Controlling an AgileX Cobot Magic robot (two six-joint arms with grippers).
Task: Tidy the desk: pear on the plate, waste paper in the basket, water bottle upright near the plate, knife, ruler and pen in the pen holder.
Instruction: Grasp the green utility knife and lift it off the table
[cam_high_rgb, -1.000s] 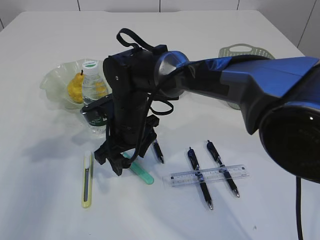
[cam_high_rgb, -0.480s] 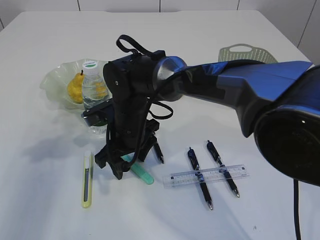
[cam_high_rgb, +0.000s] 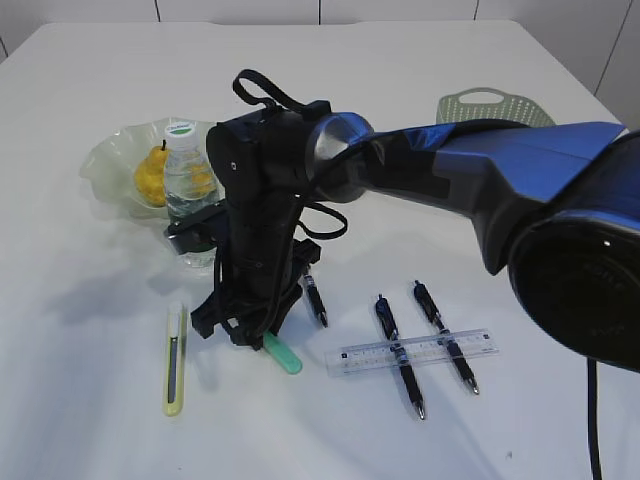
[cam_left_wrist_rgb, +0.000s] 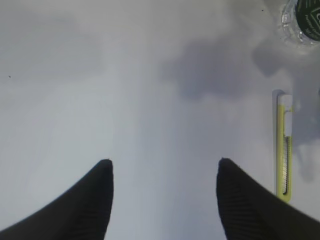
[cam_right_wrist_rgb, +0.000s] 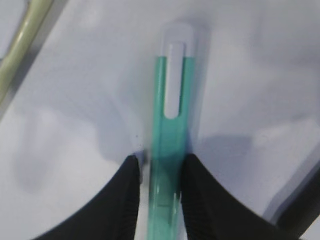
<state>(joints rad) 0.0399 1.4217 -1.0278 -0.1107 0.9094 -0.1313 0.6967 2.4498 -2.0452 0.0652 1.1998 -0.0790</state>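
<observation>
Right wrist view: the right gripper (cam_right_wrist_rgb: 159, 187) has its fingers (cam_right_wrist_rgb: 125, 200) closing on the green knife (cam_right_wrist_rgb: 170, 150), one on each flank. The knife lies flat on the tabletop (cam_high_rgb: 100, 430), long axis running straight away from the fingers, slider end far. Left gripper (cam_left_wrist_rgb: 165, 200) hangs released, well apart, the yellow knife (cam_left_wrist_rgb: 284, 145) to its side.

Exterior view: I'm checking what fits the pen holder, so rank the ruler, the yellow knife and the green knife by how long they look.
1. ruler, clearly longest.
2. yellow knife.
3. green knife, though the right gripper covers part of it, so its rank against the yellow knife is unsure.
</observation>
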